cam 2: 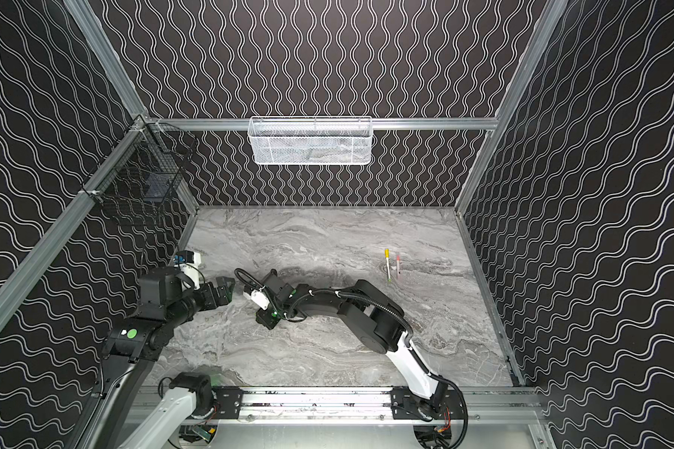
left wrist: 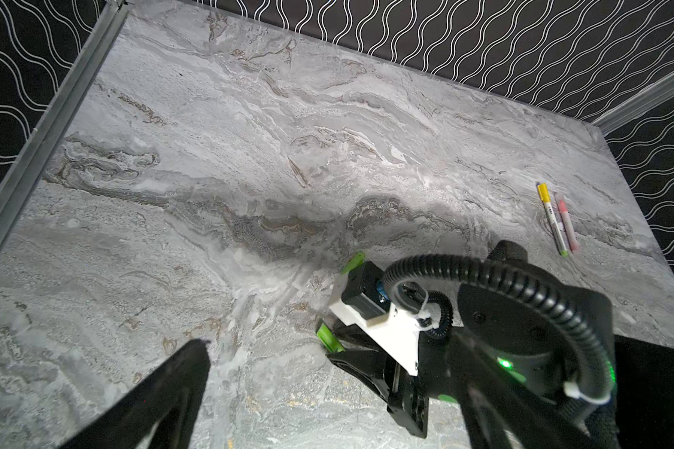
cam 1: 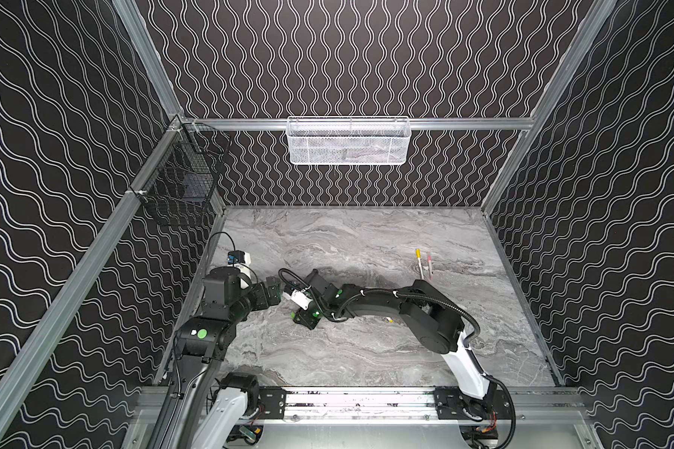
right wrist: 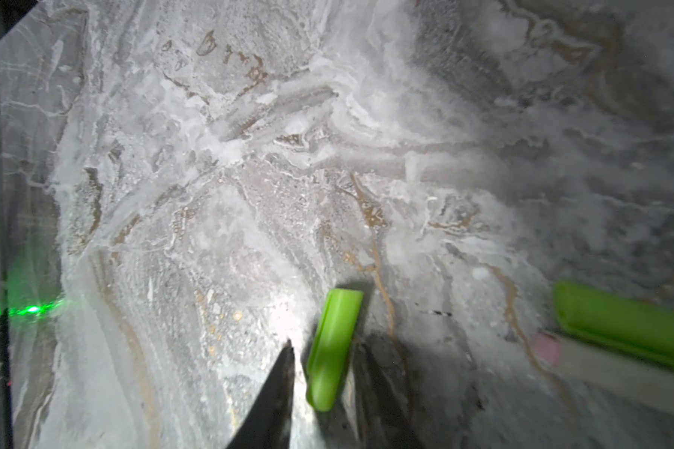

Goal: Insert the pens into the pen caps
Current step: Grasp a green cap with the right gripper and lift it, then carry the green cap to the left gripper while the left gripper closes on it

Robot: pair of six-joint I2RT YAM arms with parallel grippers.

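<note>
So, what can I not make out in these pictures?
- Right gripper contact with the green cap: right wrist view, shadow hides one side; in both top views the right arm covers it.
- Second green cap and pink-ended pen: right wrist view, blurred, cut by the edge.
- Print on the yellow-capped pen: left wrist view, too small.

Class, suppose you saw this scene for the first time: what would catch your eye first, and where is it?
A lime green cap lies on the marble table between the fingers of the right hand, left of the table's middle. A yellow-capped pen and a pink-capped pen lie side by side toward the far right.
</note>
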